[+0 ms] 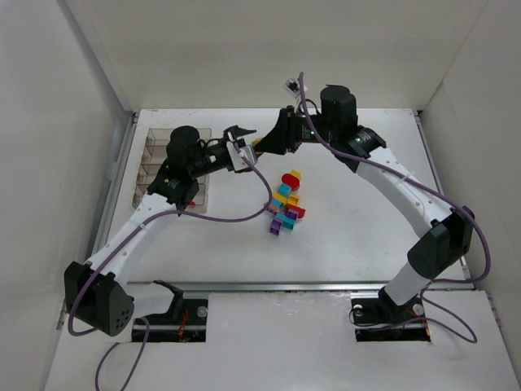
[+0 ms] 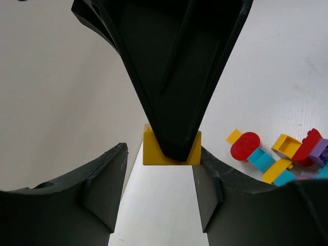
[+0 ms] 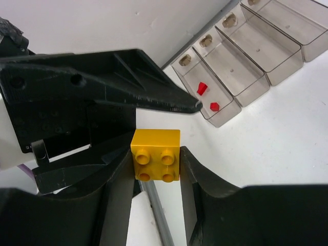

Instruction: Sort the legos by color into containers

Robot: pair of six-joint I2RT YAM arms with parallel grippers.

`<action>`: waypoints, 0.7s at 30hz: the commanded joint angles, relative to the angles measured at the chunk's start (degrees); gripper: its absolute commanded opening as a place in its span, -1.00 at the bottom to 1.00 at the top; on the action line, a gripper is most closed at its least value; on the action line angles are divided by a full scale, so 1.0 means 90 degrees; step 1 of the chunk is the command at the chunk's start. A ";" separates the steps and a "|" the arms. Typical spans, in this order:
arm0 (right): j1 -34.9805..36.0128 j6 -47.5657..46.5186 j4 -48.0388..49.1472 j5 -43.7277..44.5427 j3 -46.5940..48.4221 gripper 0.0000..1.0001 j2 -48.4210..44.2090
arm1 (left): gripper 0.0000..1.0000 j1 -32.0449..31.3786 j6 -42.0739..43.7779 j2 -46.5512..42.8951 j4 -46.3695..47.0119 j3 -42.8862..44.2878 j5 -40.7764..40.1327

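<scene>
The yellow brick appears lifted off the table, between the two arms, with its four studs turned toward the right wrist camera. The right gripper is clamped on it, one finger pressed against each side face. The left gripper is placed around the same brick with its fingers apart. In the left wrist view one finger touches the brick or almost touches it, and the other finger has a clear gap to it. I judge this to be a hand-over from the right arm to the left one, because the organizer stands on the left side of the table. To do it well, the left fingers should close on the two faces that the right fingers do not cover. It is better to centre them first, so that the finger which arrives first does not push the brick sideways. The right gripper should open only when the left one holds firmly, as a brick released too early can fall and bounce away. The other legos lie in a loose pile near the middle of the table, apart from the hand-over. In the organizer, the end compartment farthest from the right wrist camera holds two red pieces. In the visible parts of the other compartments I see no brick, so the yellow one probably needs a compartment of its own.
</scene>
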 commanded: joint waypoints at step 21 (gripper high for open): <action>0.0052 -0.0012 0.0357 0.0186 -0.0156 -1.00 -0.0181 | -0.02 -0.0153 -0.0167 -0.0329 -0.0297 0.0445 0.0387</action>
